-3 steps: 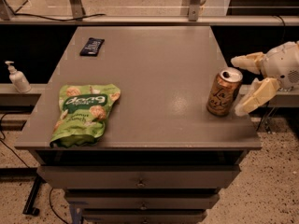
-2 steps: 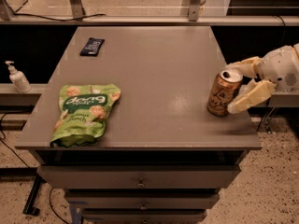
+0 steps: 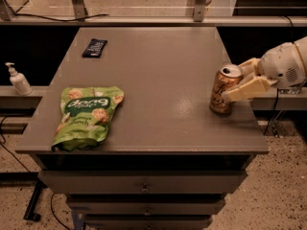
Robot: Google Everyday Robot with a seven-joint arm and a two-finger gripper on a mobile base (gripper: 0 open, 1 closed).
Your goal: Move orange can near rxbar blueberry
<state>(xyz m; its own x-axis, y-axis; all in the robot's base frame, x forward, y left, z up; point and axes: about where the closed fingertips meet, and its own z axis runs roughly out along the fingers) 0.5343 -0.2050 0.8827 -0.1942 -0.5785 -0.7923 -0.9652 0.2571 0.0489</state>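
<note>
The orange can stands upright near the right edge of the grey table, a coppery can with a silver top. My gripper reaches in from the right at the can's height. Its cream fingers are spread, one behind the can's top and one against its front right side, so the can's right part sits between them. The can rests on the table. The rxbar blueberry, a small dark flat wrapper, lies at the table's far left corner, well away from the can.
A large green snack pouch lies at the front left of the table. A white pump bottle stands on a ledge left of the table. Drawers sit below the table front. A rail runs behind the table.
My gripper has moved left toward the can, and its fingers now straddle the can's right side. The can has shifted slightly left and back; the bar and the pouch have not moved.
</note>
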